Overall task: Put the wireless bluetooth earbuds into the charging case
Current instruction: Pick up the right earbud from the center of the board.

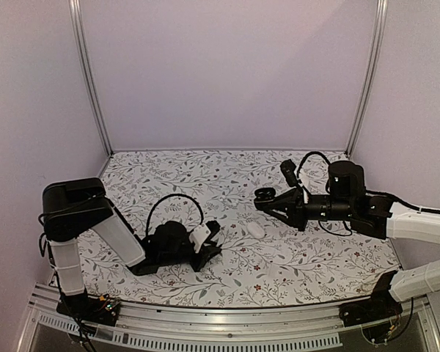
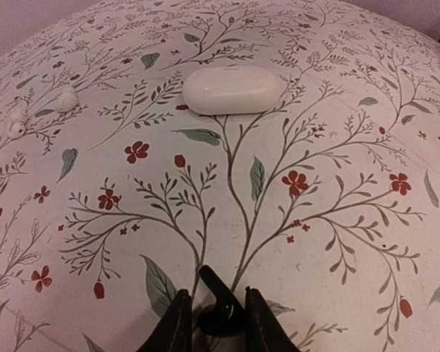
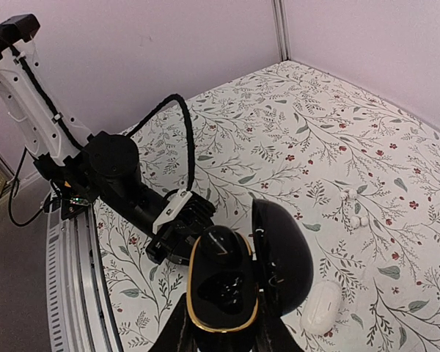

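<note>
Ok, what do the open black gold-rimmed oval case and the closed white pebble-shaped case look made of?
The open black oval case: likely glossy hard plastic, going by highlights on its lid; gold rim looks metallic-coated. The closed white pebble-shaped case: probably smooth plastic, satin sheen.

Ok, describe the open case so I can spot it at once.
Follow the right arm in from the right edge of the floral table. Its gripper holds the black case, lid swung open, gold-rimmed inside. The white case, the only other one, lies shut on the table nearby.
</note>
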Controlling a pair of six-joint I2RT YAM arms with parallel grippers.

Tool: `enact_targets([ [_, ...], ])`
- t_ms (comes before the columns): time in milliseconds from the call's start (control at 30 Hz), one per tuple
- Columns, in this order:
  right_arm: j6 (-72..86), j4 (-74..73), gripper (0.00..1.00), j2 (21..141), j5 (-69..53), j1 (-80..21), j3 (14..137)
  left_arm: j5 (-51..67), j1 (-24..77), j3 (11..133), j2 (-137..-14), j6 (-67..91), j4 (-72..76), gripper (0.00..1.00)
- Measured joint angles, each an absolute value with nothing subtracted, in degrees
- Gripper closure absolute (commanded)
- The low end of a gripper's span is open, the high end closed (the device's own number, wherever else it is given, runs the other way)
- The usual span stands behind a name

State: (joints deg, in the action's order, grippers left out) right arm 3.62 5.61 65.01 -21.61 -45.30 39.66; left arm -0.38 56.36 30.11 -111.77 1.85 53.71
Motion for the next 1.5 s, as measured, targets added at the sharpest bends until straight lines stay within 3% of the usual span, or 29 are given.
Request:
enact_targets([
  [167, 3.62, 5.61, 1.00, 65.01, -21.61, -45.30, 39.66, -0.03, 56.27, 30.33, -111.53, 1.56, 52.93, 0.85],
  [500, 3.62, 5.61, 1.00, 65.01, -21.61, -45.28, 39.66, 1.08, 55.79, 31.22, -105.47, 1.04, 41.69, 0.88],
  [767, 2.72, 5.65, 1.00, 65.01, -22.74, -45.19, 39.66, 7.55, 55.70, 36.42, -91.22, 3.49, 22.52, 0.90],
  [1100, -2.85, 8.25, 1.00, 67.18, -26.44, -47.35, 39.66, 20.32, 55.72, 52.05, -73.47, 9.34, -7.66, 0.91],
  [1500, -12.19, 12.43, 1.00, 68.93, -27.81, -51.72, 39.03, 26.79, 59.05, 66.67, -70.57, 9.04, -31.07, 0.92],
])
